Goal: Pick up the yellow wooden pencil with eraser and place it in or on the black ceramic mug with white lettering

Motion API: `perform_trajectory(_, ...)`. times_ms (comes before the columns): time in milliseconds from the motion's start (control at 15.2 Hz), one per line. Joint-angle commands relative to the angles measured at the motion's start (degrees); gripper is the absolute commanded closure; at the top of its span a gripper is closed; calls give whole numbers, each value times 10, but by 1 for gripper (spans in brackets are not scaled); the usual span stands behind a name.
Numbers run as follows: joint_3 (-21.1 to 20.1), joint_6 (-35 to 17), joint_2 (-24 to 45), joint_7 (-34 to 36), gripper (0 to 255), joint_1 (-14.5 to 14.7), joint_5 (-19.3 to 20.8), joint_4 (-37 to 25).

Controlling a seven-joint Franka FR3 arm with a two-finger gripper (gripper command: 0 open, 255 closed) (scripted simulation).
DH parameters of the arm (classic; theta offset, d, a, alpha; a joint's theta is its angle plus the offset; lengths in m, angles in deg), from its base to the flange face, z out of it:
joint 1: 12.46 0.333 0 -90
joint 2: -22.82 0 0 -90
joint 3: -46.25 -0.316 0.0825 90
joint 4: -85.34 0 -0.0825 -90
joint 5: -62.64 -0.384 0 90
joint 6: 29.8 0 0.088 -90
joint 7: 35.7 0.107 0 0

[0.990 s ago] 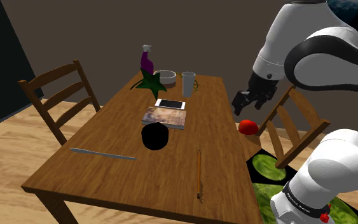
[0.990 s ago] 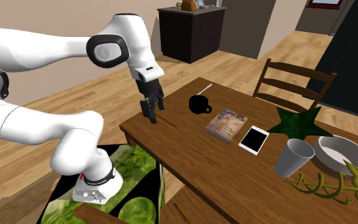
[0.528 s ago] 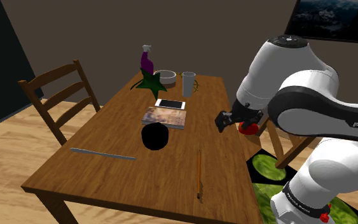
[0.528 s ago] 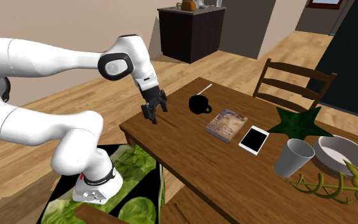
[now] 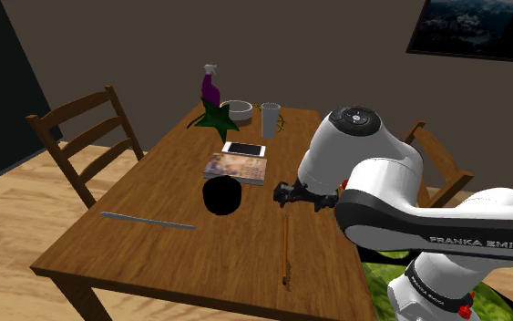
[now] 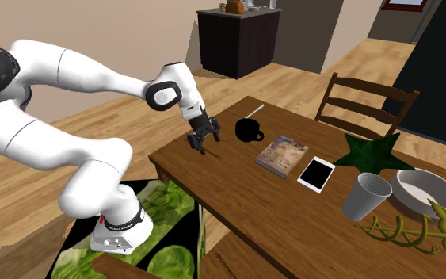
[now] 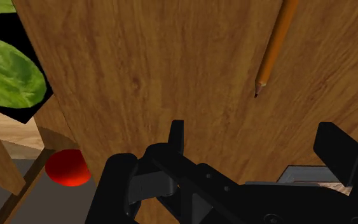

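The pencil (image 5: 285, 248) lies flat on the table (image 5: 145, 187), unmoved over the last 1 second. It sits near the mug (image 5: 222, 196), on the mug's right in the shoulder view and a little closer to the camera, with its sharpened tip at the end nearer the mug.

What has changed is the arm. A second ago the gripper (image 5: 292, 195) hung high and well off to the mug's right, above the chair where a red round thing (image 7: 68, 167) sits. It has since swung in and dropped, and now hovers low over the table just beside the mug, at the tip end of the pencil.

In the wrist view the 2 fingers (image 7: 176, 133) stand spread apart with bare table between them. The pencil's tip points toward them from just ahead, so nothing is gripped yet. The mug has not shifted and is upright.

I judge the approach nearly finished. The hand probably needs to slide further along the shaft, away from the mug, then lower and close across it. The pencil is thin, so the fingers must come almost down to the table.
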Motion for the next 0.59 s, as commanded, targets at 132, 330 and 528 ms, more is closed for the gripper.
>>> perform_trajectory(132,-81,-52,38,68,0,-51,-12,-17)
perform_trajectory(330,-103,-85,59,69,0,-71,-13,-9)
perform_trajectory(528,-131,-124,84,71,0,-100,-13,-2)
